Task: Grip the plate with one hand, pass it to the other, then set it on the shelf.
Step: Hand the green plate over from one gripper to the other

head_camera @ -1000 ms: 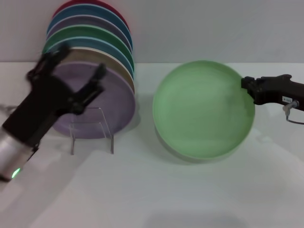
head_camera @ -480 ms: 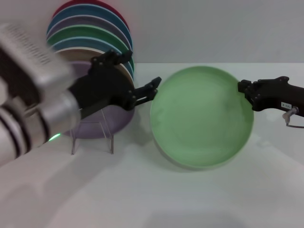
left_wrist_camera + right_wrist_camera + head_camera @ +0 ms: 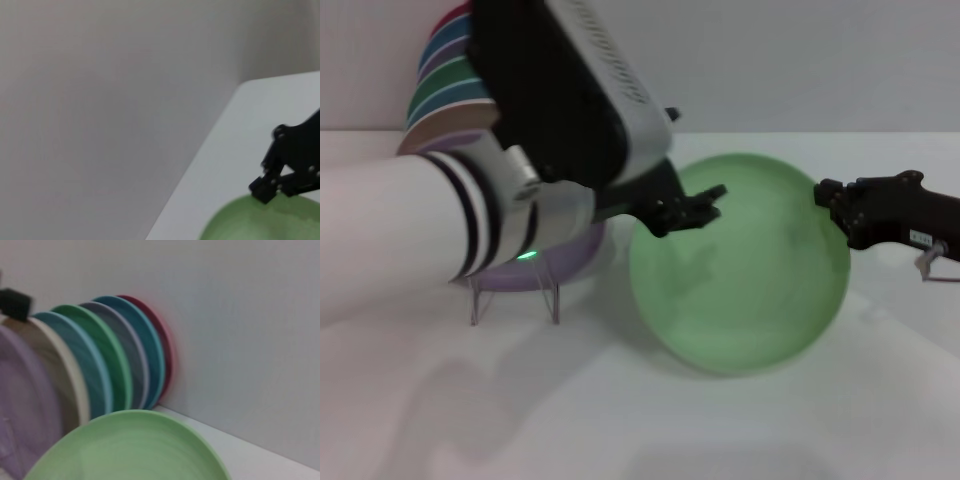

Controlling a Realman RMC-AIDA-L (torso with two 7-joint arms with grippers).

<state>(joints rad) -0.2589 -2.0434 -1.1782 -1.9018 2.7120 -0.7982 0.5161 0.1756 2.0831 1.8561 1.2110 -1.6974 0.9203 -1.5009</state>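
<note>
Right gripper (image 3: 825,200) has the plate (image 3: 740,265) by its rim, jaws pinching the edge, the mint disc hanging tilted out from them and clear of the worktop (image 3: 640,410). The left wrist view catches that same gripper (image 3: 270,187) clamped on the rim of the plate (image 3: 260,222), the pale wall behind.

Here is the left gripper (image 3: 685,210), a bulky white and silver arm with black bands, sweeping across the head view. Its dark fingers (image 3: 705,195) sit over the plate's upper edge on the side opposite the right jaws. Those left jaws are spread; whether they touch the plate I cannot tell.

Behind the left arm, on the far side from the right jaws, stands the stack of coloured plates (image 3: 445,90), leaning in a row, and below the arm the wire shelf (image 3: 515,295) rests on the worktop, with a lilac plate (image 3: 570,255) peeking out beside it.

Right wrist view: the mint plate (image 3: 130,447) runs out from the jaws, and beyond its far edge the row (image 3: 100,360) stands upright against the wall: lilac, cream, teal, green, purple, blue, red.
</note>
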